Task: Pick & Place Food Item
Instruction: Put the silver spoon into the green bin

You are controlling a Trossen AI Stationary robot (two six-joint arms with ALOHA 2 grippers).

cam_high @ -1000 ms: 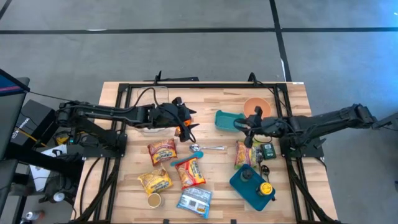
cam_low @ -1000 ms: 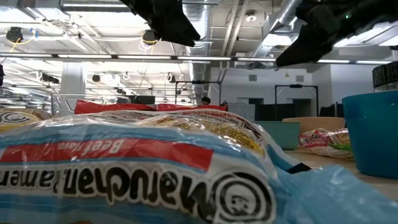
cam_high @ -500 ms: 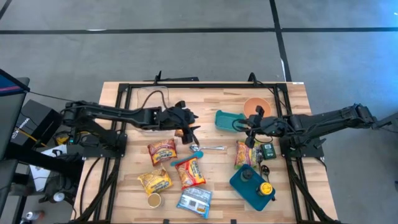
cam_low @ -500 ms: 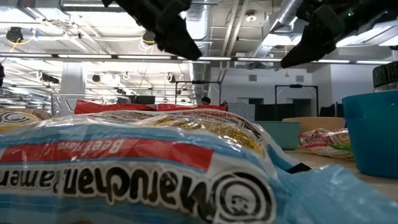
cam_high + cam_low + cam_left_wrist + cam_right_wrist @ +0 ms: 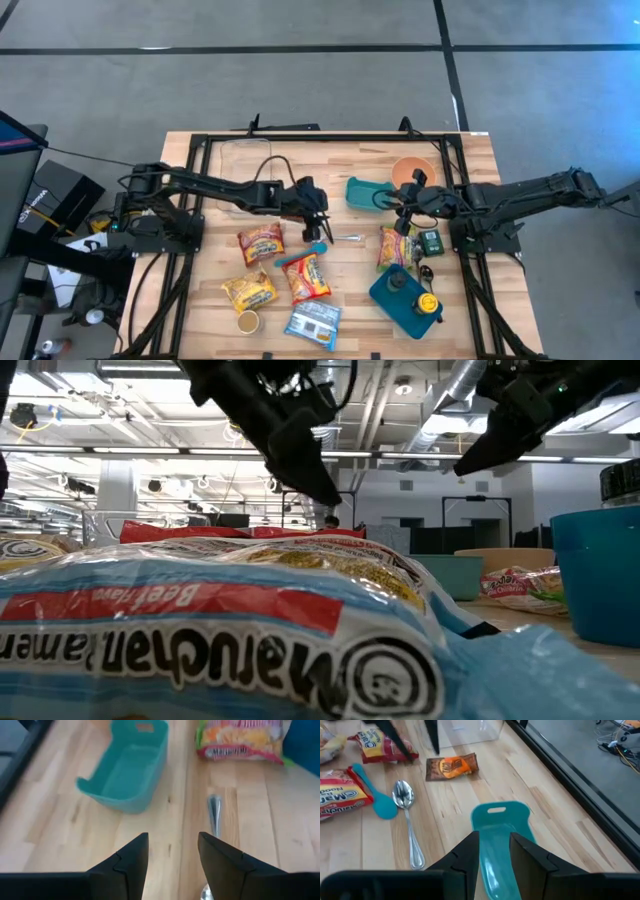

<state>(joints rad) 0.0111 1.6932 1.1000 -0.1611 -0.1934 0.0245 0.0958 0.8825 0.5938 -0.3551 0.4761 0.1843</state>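
My left gripper (image 5: 320, 220) hangs open over the middle of the table, above bare wood (image 5: 172, 837), with nothing between its fingers. A metal spoon (image 5: 214, 812) lies flat just beyond it, and a small orange snack packet (image 5: 452, 766) lies flat close beside it. Ramen packets (image 5: 260, 243) (image 5: 308, 277) (image 5: 248, 290) lie nearer the table's front edge, and another (image 5: 393, 248) lies right of the spoon. My right gripper (image 5: 398, 205) hovers above the right end of a teal bin (image 5: 497, 827), slightly open, holding nothing.
An orange bowl (image 5: 412, 170) stands behind the teal bin. A blue container (image 5: 405, 298) with a yellow thing on it sits front right. A blue spoon (image 5: 375, 800), a light blue packet (image 5: 312, 323), a small cup (image 5: 247, 321) and a clear box (image 5: 245, 160) also occupy the table.
My left gripper has gone down and toward the table's front edge, from beside the clear box past the orange packet to a spot above the spoon, tipping further downward. My right gripper has stayed over the teal bin.
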